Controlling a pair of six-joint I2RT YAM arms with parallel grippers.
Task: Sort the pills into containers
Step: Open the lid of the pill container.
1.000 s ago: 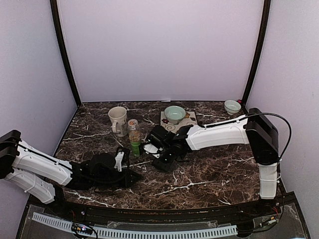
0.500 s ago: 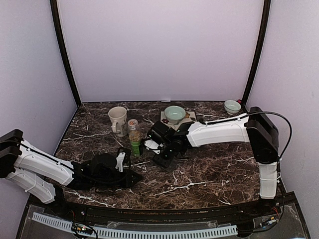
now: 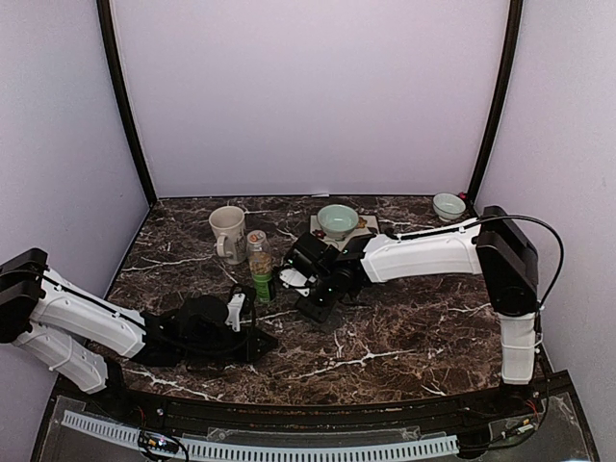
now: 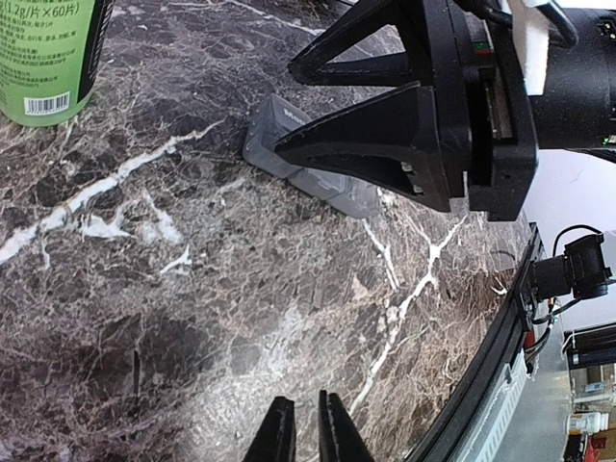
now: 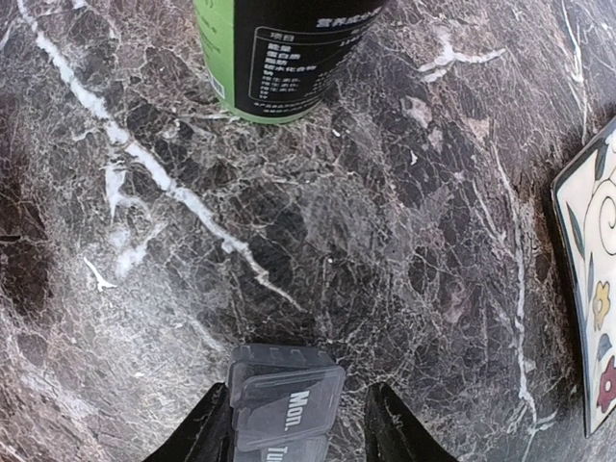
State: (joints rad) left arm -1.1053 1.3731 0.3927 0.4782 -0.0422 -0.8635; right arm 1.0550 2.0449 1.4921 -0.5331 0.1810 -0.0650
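Lettered containers (image 5: 286,404), both wrist views

A cream mug (image 3: 227,231) stood just beside a green-labelled bottle (image 3: 260,267) on the dark marble table (image 3: 414,332). A pale green bowl (image 3: 337,219) sat on a patterned tile (image 3: 367,232); another small bowl (image 3: 448,205) stood at the far right.

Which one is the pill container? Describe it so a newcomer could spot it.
On the dark marble table, find the green bottle near the middle. Beside it, between the fingers of the right end effector, lies the pill container: a low, translucent grey strip with weekday names on its lids.
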